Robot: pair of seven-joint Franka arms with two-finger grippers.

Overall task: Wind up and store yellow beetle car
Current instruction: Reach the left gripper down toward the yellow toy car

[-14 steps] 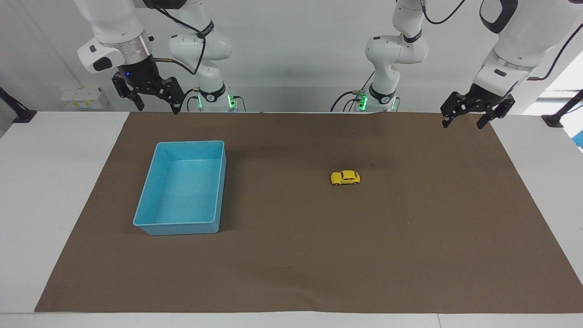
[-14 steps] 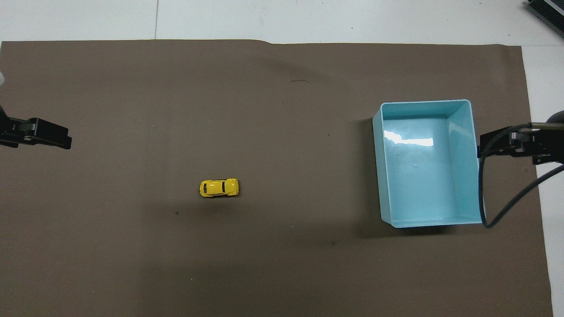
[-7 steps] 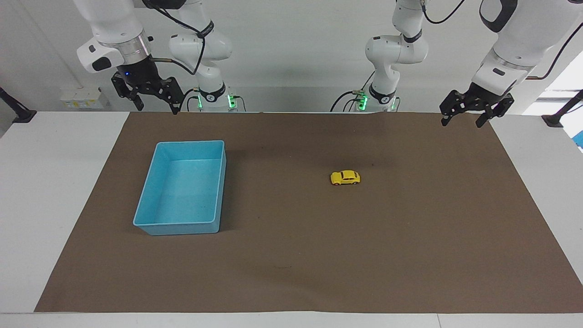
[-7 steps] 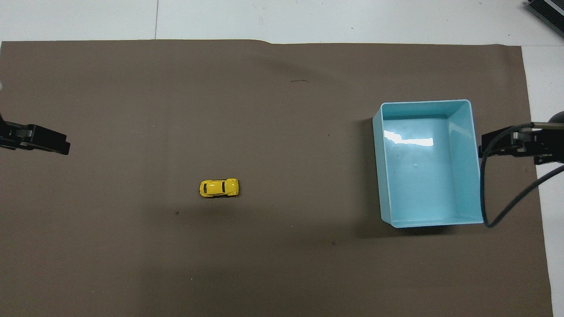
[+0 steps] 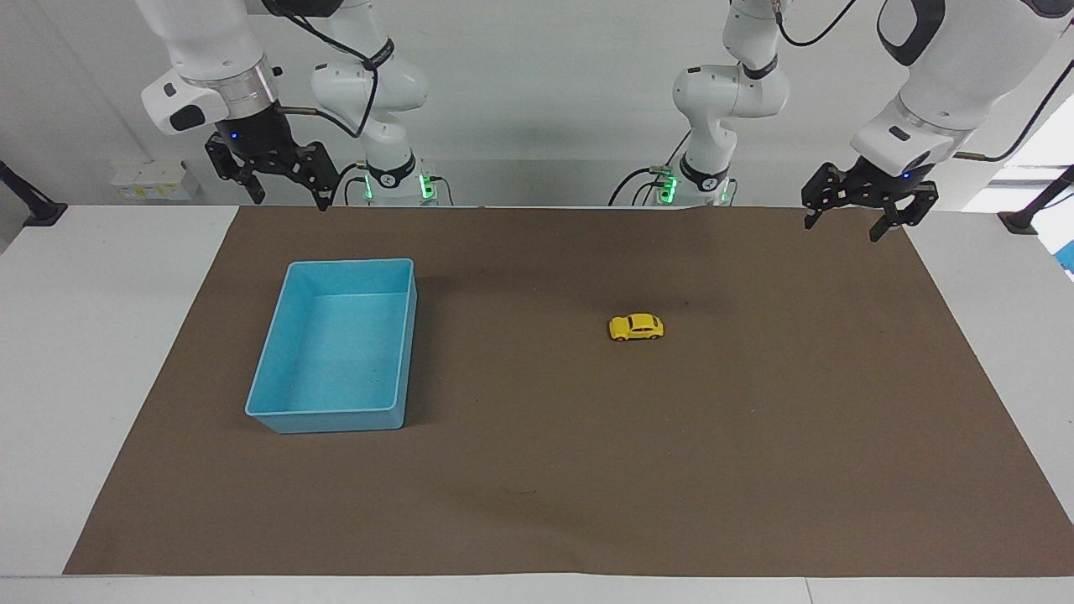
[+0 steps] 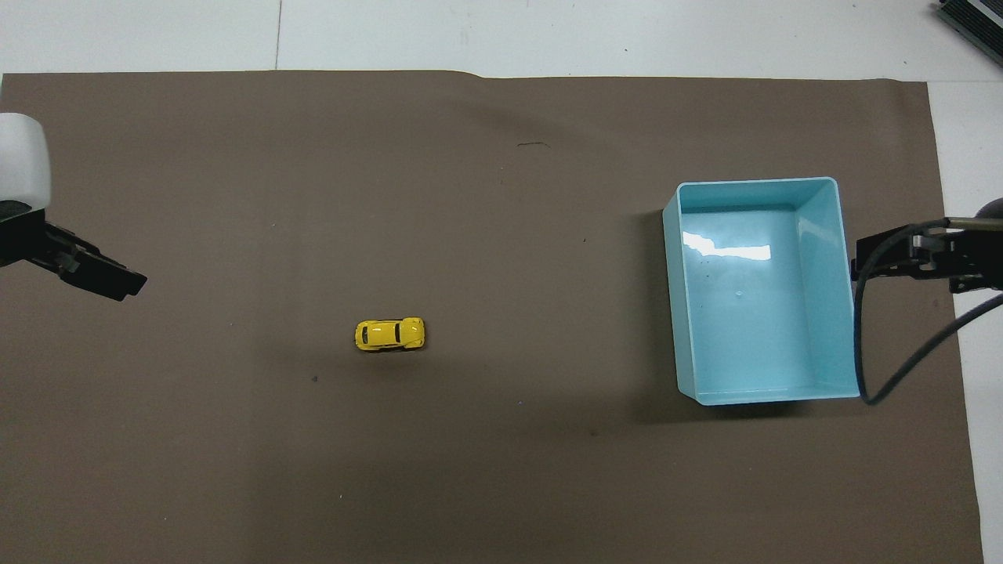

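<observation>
The yellow beetle car (image 5: 636,327) (image 6: 389,334) stands on its wheels on the brown mat, toward the left arm's end of the table. My left gripper (image 5: 841,225) (image 6: 117,283) hangs open and empty high over the mat's edge at that end, well away from the car. My right gripper (image 5: 289,200) (image 6: 862,262) is open and empty too, raised over the right end of the mat beside the blue bin (image 5: 262,382) (image 6: 678,258). The bin has nothing in it.
A brown mat (image 5: 537,503) (image 6: 235,470) covers most of the white table. The right arm's black cable (image 6: 901,376) loops down beside the bin. The arm bases (image 5: 696,180) stand at the robots' edge of the table.
The left gripper has shifted a little toward the car and turned noticeably. The right gripper, the car and the bin have stayed where they were.
</observation>
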